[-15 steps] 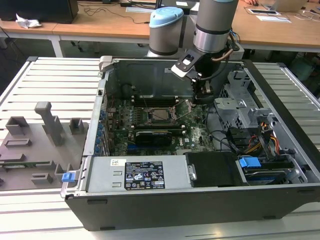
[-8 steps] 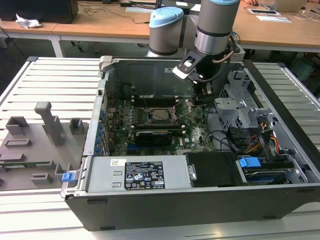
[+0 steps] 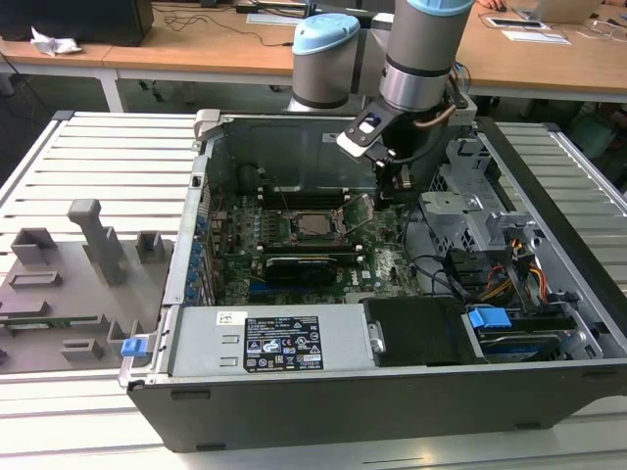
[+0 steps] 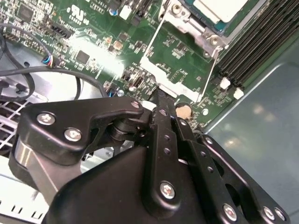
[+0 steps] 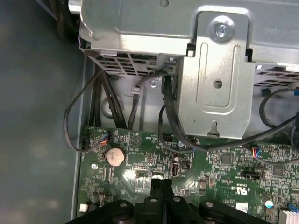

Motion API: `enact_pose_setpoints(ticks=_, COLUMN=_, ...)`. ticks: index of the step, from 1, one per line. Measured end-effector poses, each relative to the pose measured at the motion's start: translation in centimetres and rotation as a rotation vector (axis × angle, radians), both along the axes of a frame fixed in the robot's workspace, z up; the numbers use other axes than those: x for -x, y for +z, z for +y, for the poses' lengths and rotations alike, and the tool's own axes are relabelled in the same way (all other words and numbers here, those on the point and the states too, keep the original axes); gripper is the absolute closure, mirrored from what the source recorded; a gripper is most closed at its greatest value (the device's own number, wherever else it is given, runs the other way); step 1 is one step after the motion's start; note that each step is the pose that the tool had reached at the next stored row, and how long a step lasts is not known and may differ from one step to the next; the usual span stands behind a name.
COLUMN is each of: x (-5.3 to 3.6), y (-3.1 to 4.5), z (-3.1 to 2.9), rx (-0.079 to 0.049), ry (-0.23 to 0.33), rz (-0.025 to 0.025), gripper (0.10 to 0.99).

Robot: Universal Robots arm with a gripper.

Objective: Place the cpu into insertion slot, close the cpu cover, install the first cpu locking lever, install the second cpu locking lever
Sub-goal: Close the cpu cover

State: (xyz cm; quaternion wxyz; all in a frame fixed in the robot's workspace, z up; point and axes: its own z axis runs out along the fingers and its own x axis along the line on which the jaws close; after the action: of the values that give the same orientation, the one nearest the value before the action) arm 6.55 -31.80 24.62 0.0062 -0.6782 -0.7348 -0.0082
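One cpu (image 3: 315,225) lies flat and face up in the single insertion slot (image 3: 336,233), at the middle of the green motherboard (image 3: 392,264) and toward the case's back wall; it is square, so no side is longer, and its edges run parallel to the board's edges; in the second wrist view its pale metal face shows uncovered, and the one cpu cover (image 4: 187,21), a silver frame, stands open; beside the socket run the long black memory slots (image 4: 261,42); the cover's two thin sides stand out from the socket's corners across the bare board, slanting toward the gripper (image 5: 160,183); its black fingertips (image 4: 161,105) are pressed together with nothing seen between them, just above the board near its edge beside the drive cage (image 5: 219,70); they are close to the cover's flat outer edge, and whether they touch it I cannot tell; one coin cell battery (image 5: 116,156) sits just beside them; in the exterior view the arm (image 3: 421,59) reaches down into the open computer case (image 3: 392,401) from its back wall; one black expansion card (image 3: 299,266) lies across the board between the socket and the power supply (image 3: 284,343) at the case's near wall; at the exterior view's left, one grey fixture tray (image 3: 69,284) rests on the slatted table (image 3: 118,147)
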Motion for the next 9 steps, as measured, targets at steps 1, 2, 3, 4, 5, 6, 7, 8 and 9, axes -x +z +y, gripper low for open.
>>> enact_pose_setpoints(ticks=1, x=0.08, y=-0.01, z=0.0, rx=0.0, ry=0.0, rz=0.0017, gripper=0.98)
enact_pose_setpoints(ticks=2, x=0.18, y=0.0, z=0.0, rx=0.0, ry=0.0, rz=0.0029, gripper=0.98)
enact_pose_setpoints(ticks=3, x=0.26, y=0.03, z=0.0, rx=0.0, ry=0.0, rz=0.0058, gripper=0.98)
enact_pose_setpoints(ticks=4, x=0.33, y=0.05, z=0.0, rx=-0.001, ry=0.0, rz=0.0072, gripper=0.98)
enact_pose_setpoints(ticks=5, x=0.44, y=0.07, z=0.0, rx=-0.002, ry=0.0, rz=0.0079, gripper=0.98)
enact_pose_setpoints(ticks=6, x=0.55, y=0.08, z=0.0, rx=-0.003, ry=0.0, rz=0.0093, gripper=0.98)
enact_pose_setpoints(ticks=7, x=0.64, y=0.09, z=0.0, rx=-0.004, ry=0.0, rz=0.0099, gripper=0.98)
enact_pose_setpoints(ticks=8, x=0.74, y=0.1, z=0.0, rx=-0.005, ry=0.0, rz=0.0106, gripper=0.98)
enact_pose_setpoints(ticks=9, x=0.88, y=0.12, z=0.0, rx=-0.005, ry=0.0, rz=0.0113, gripper=0.98)
